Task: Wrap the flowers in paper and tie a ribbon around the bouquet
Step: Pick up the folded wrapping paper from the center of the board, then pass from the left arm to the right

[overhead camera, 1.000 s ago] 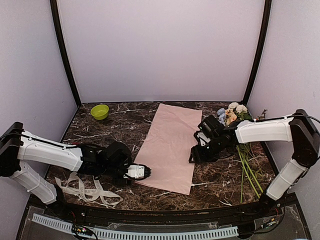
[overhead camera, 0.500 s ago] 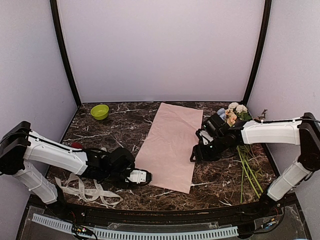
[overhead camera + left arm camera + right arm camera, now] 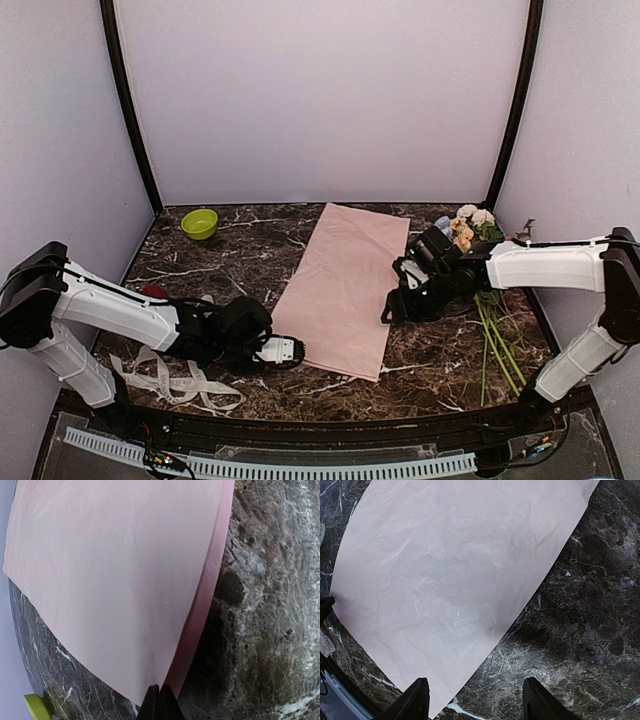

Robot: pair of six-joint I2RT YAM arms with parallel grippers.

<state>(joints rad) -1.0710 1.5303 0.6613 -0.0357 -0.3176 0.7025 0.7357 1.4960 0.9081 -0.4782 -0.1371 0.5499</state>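
The pale pink paper (image 3: 345, 285) lies flat across the middle of the dark marble table. My left gripper (image 3: 292, 349) is low at the paper's near left corner and shut on it. In the left wrist view the closed jaws (image 3: 160, 702) pinch the paper (image 3: 115, 570), whose edge is raised off the table. My right gripper (image 3: 388, 310) stands open at the paper's right edge. Its wrist view (image 3: 477, 702) shows one finger over the paper (image 3: 455, 570) and one over bare marble. The flowers (image 3: 465, 228) lie at the far right, stems (image 3: 497, 340) pointing toward me. The ribbon (image 3: 170, 380) is looped at the near left.
A green bowl (image 3: 199, 223) sits at the far left corner, and its rim (image 3: 36, 706) shows in the left wrist view. A small red object (image 3: 152, 292) lies by the left arm. Purple walls enclose the table on three sides.
My left gripper has dropped to the paper's near left corner and closed on it. The right gripper shifted slightly right and stays open.
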